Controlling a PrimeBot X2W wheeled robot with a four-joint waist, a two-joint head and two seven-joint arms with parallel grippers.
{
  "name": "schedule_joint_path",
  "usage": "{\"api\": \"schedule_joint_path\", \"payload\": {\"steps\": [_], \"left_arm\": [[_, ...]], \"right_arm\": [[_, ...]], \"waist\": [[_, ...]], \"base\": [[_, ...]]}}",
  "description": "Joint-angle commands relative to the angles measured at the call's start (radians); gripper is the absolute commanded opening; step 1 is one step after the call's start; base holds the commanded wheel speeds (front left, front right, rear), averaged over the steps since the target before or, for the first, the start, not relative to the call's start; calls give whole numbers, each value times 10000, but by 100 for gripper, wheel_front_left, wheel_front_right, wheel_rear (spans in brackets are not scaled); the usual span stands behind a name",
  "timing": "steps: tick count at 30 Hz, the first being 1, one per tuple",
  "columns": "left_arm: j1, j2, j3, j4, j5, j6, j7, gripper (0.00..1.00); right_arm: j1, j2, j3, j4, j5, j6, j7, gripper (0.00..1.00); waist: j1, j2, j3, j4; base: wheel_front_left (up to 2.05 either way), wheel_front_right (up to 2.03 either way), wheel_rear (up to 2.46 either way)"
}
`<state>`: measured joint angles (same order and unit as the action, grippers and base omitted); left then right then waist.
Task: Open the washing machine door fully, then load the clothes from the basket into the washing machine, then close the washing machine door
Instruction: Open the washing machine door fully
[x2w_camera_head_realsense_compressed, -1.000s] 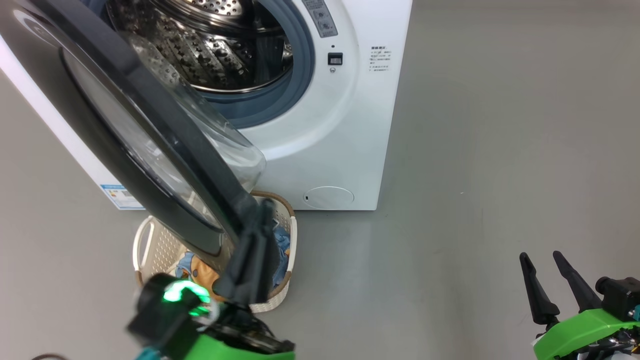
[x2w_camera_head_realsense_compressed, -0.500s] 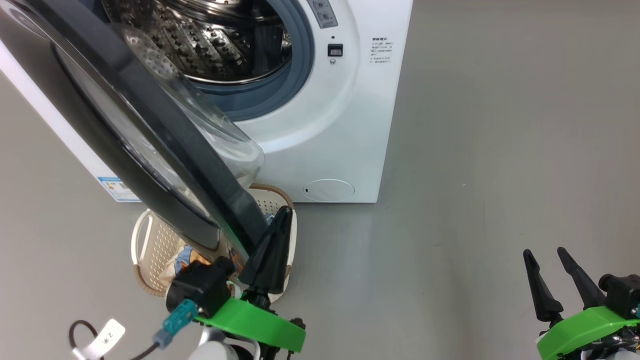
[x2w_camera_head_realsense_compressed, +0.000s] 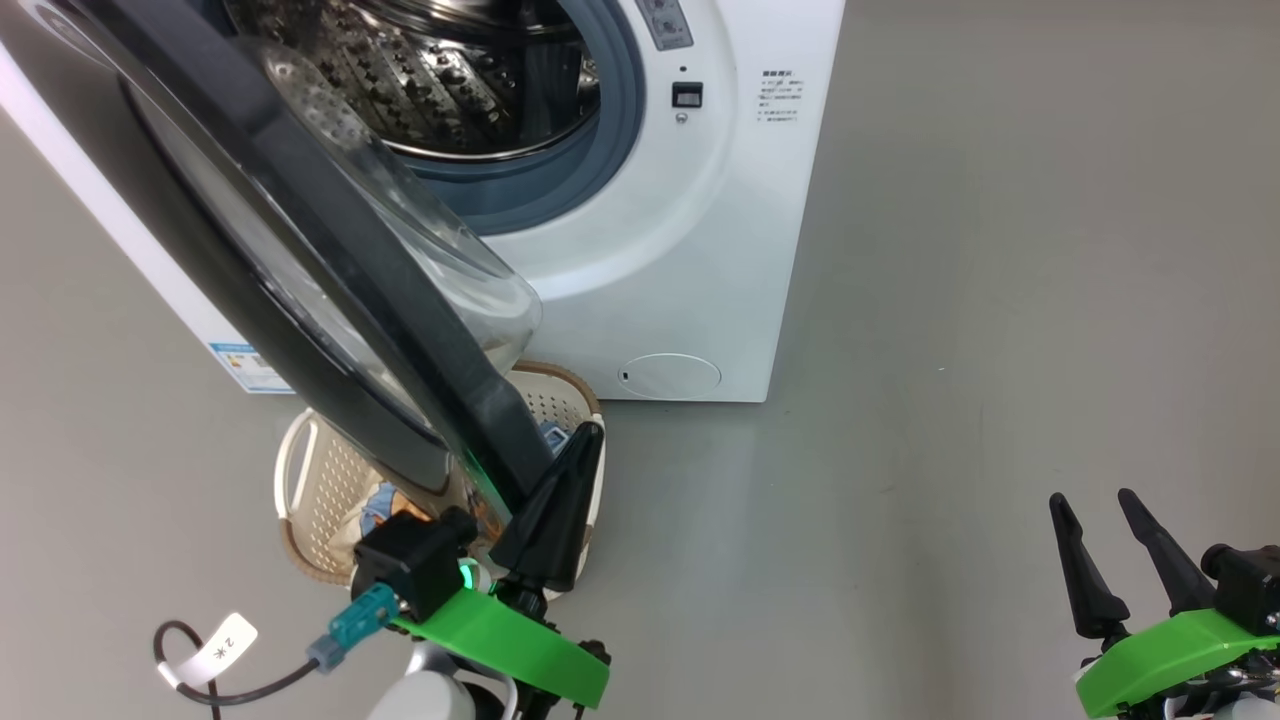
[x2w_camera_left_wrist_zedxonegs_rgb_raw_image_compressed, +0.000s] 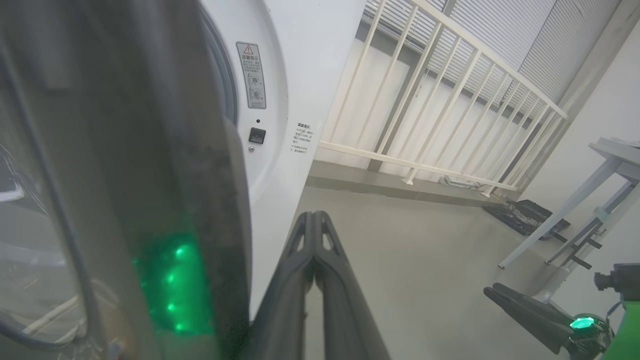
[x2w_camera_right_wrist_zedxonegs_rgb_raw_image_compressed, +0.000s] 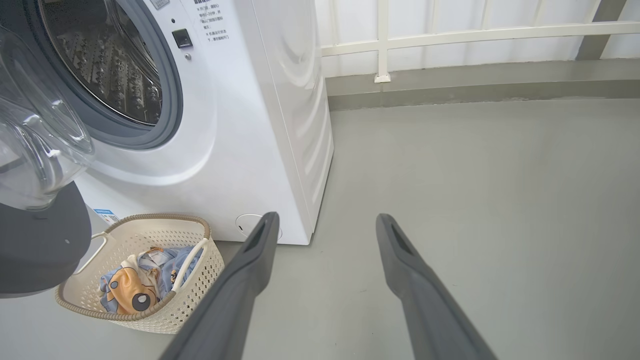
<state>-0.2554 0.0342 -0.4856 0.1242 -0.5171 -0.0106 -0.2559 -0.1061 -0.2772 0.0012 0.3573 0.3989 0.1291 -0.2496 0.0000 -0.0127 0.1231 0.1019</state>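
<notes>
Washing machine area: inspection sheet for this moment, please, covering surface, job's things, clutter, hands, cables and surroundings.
Surface: smooth grey floor.
Job's things: washing machine with door swung open, drum showing no clothes; basket on the floor below the door, clothes inside.
Clutter: nothing seen.
Hands: left hand shut, by the door's rim, contact unclear; right hand open, holding nothing.
Cables: tagged black cable near the left wrist.
Surroundings: white railing, table legs, black case on the floor.
</notes>
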Motion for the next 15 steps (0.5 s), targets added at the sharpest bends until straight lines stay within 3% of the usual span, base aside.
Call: {"api": "schedule_joint_path", "payload": {"steps": [1, 15], "left_arm": [[-406, 160, 530, -104, -76, 26, -59, 0], [-4, 160, 994, 44, 68, -82, -59, 0]], "right_arm": [[-230, -189, 148, -258, -95, 16, -122, 100], [-246, -205, 270, -344, -93, 16, -122, 100]], "waist": [[0, 0, 0, 41], [0, 0, -95, 381]], "base": [[0, 0, 0], [0, 0, 0]]}}
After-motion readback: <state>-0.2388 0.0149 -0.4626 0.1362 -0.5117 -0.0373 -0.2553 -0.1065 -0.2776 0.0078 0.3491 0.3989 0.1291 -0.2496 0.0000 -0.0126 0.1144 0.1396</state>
